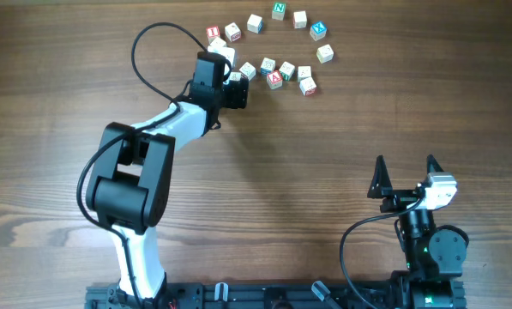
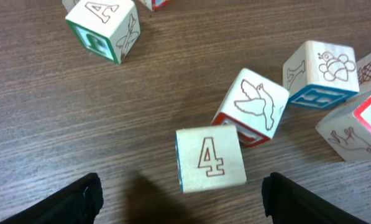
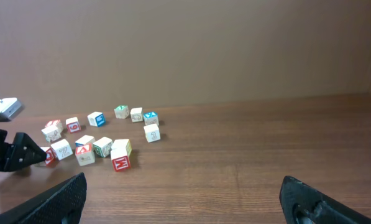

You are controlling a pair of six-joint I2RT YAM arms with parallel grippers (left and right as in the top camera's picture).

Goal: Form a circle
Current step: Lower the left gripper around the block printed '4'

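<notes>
Your left gripper (image 2: pixel 182 190) stands open around the 4 cube (image 2: pixel 210 158), at 8 o'clock of the ring of cubes (image 1: pixel 324 53) lying at 12 o'clock on the table (image 1: pixel 461 103), so close squarely on its sides, minding the bird cube (image 2: pixel 255 106) just beside at 1 o'clock; your right gripper (image 1: pixel 406 169) rests open.

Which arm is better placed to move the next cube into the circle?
Left. The left gripper hangs open right by the cube marked 4; the right gripper, also open, is far from it.

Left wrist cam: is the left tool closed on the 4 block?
No, the left tool is open, with gaps on both sides of the 4 block.
</notes>
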